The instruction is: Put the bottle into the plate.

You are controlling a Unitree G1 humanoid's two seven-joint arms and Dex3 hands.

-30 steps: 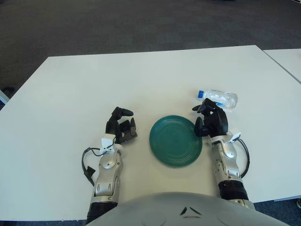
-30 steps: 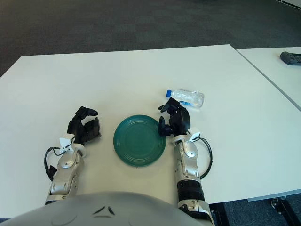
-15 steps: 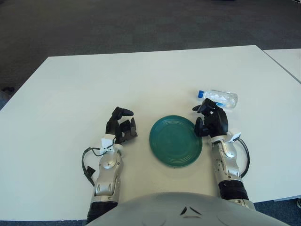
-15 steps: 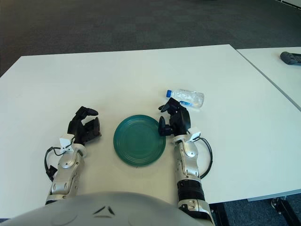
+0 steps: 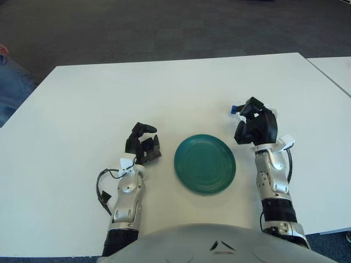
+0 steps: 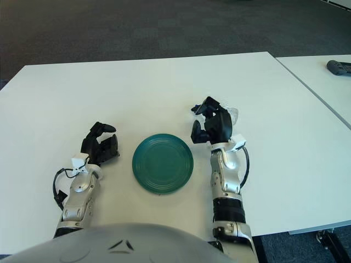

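A clear plastic bottle point(image 5: 272, 114) with a blue cap point(image 5: 234, 108) lies on its side on the white table point(image 5: 164, 87), to the right of and beyond the green plate point(image 5: 205, 164). My right hand point(image 5: 254, 123) hovers right over the bottle and hides most of it. Its fingers arch over the body, and no closed grip shows. The plate has nothing in it. My left hand point(image 5: 141, 145) shows just left of the plate, fingers relaxed and holding nothing.
A second white table point(image 5: 337, 68) stands to the right across a narrow gap, with a dark object point(image 6: 339, 67) on it. Someone's blue-clad leg point(image 5: 11, 82) shows at the left edge, beside the table corner. Dark carpet lies beyond.
My right hand has risen a little and shifted only slightly, from beside the plate's edge and the bottle's near side. A leg has come into view at the left. The bottle and plate have not moved.
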